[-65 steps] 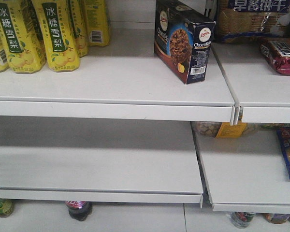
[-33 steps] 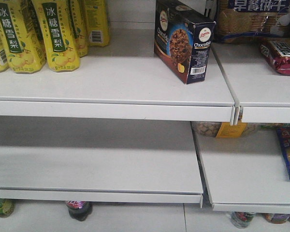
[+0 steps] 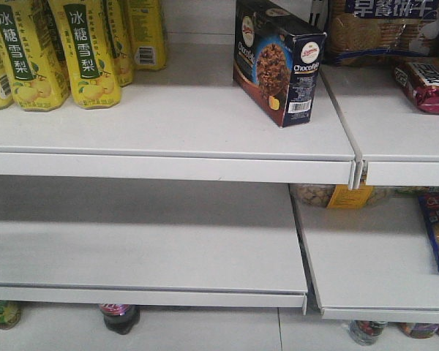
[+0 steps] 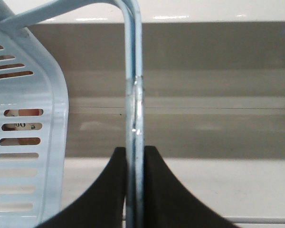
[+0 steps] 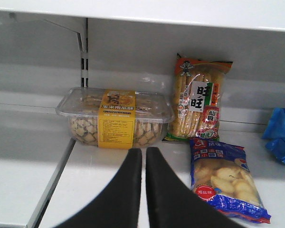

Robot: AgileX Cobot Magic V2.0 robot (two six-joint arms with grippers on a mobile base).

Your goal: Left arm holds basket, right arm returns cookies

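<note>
Cookies [image 3: 278, 60] stand by the top shelf's [image 3: 168, 117] right edge.
Left hand [image 4: 135, 190] pinches the basket [image 4: 28, 123] handle; right hand [image 5: 143, 190] pressed together, facing a biscuit tub [image 5: 115, 118].

The dark navy rectangular cookie carton [image 3: 276, 62] stands upright on the upper white shelf, turned at an angle, barcode end facing forward near the shelf's right edge. The light blue slotted plastic basket [image 4: 26, 142] hangs by its hoop handle [image 4: 134, 95], apparently holding something reddish inside.
</note>
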